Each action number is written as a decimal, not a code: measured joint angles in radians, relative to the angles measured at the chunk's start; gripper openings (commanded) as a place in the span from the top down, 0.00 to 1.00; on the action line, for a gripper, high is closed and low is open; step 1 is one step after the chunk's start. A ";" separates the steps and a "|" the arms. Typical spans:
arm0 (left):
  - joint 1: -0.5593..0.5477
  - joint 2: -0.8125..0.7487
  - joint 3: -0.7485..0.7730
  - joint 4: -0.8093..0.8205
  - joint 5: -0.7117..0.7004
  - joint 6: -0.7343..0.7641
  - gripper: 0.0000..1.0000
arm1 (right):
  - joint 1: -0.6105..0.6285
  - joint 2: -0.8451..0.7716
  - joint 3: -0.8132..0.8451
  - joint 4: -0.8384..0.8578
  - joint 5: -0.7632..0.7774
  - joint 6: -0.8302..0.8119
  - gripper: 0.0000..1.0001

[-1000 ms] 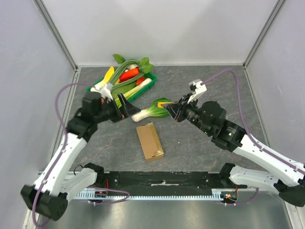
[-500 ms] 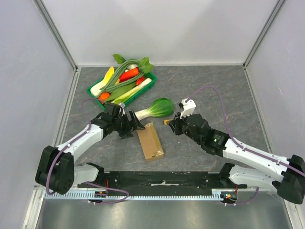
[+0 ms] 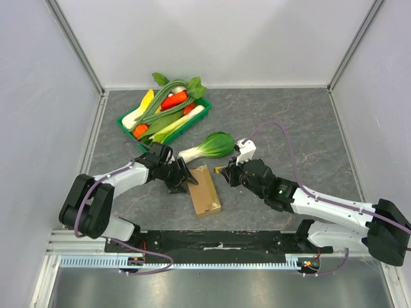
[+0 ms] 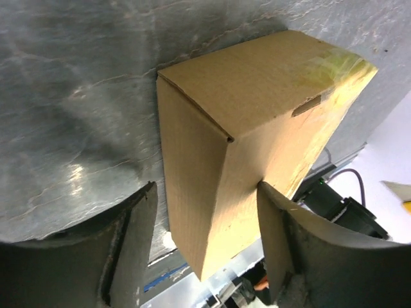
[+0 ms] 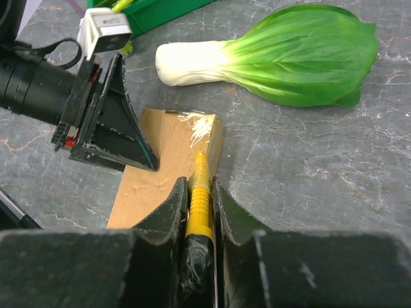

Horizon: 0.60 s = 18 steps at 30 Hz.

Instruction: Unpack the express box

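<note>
The box (image 3: pixel 204 190) lies flat on the table (image 3: pixel 289 122) near the front edge. It is just in front of the bok choy (image 3: pixel 209 146) and well apart from the green tray (image 3: pixel 168 122), and its flaps are closed. The left claw (image 3: pixel 182 179) sits low at the box's far left corner. Its jaws are apart and straddle that end, one finger (image 4: pixel 286 250) over the top face and the other (image 4: pixel 125 247) with a strip of bare table between it and the cardboard. The right claw (image 5: pixel 198 184) is at the far right side of the box, clamped on a yellow tool (image 5: pixel 198 205). The tool's tip points at the clear tape (image 5: pixel 204 123) on the box's end; I cannot tell whether it touches.
</note>
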 measured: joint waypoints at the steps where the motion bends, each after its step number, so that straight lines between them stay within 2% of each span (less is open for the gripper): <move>1: 0.000 0.017 0.014 -0.002 0.011 -0.002 0.44 | 0.008 0.008 0.000 0.005 0.005 -0.003 1.00; 3: -0.001 0.048 0.037 -0.002 0.035 -0.008 0.48 | 0.024 0.026 0.000 0.012 0.015 -0.008 1.00; 4: -0.003 0.059 0.044 0.000 0.047 -0.011 0.56 | 0.036 0.037 0.000 0.014 0.026 -0.012 1.00; 7: -0.004 0.067 0.047 0.004 0.056 -0.025 0.62 | 0.070 0.075 0.002 0.012 0.060 -0.021 1.00; 18: -0.007 0.051 0.000 0.081 0.062 -0.153 0.67 | 0.110 0.150 0.060 -0.008 0.173 -0.034 1.00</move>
